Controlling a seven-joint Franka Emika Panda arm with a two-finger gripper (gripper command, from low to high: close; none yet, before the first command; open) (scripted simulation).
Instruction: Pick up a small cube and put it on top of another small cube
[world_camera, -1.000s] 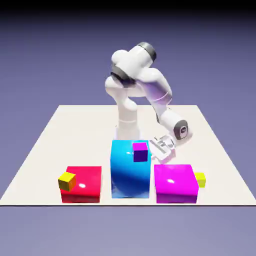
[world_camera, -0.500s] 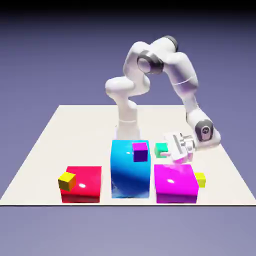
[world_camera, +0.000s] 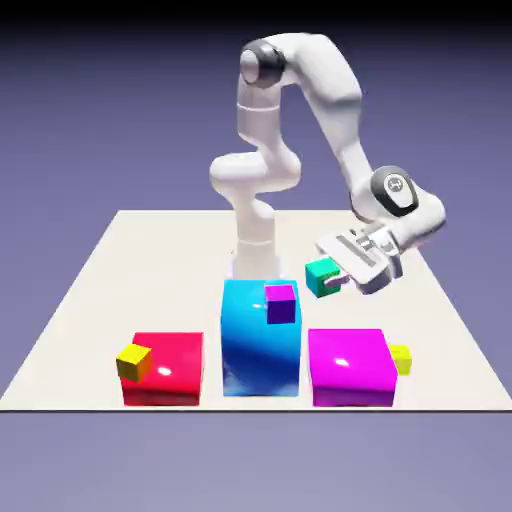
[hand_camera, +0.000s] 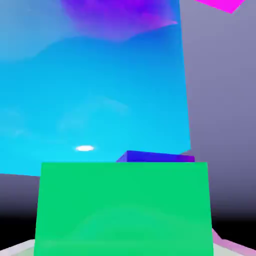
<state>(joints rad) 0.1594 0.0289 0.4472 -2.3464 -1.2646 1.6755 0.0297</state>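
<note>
1. Small teal-green cube (world_camera: 322, 278): pinched between the fingertips of the gripper (world_camera: 336, 282), raised toward the exterior view's right of the blue block (world_camera: 260, 345).
2. Overall progress: pick complete; placement outstanding.
3. Remaining detail: transfer, lowering and release; the small purple cube (world_camera: 280, 304), at the blue block, is the probable support.

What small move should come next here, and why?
Probably carry the green cube toward the purple cube, keeping it high: the gripper holds it off the table, beside the blue block that the purple cube sits on.
</note>
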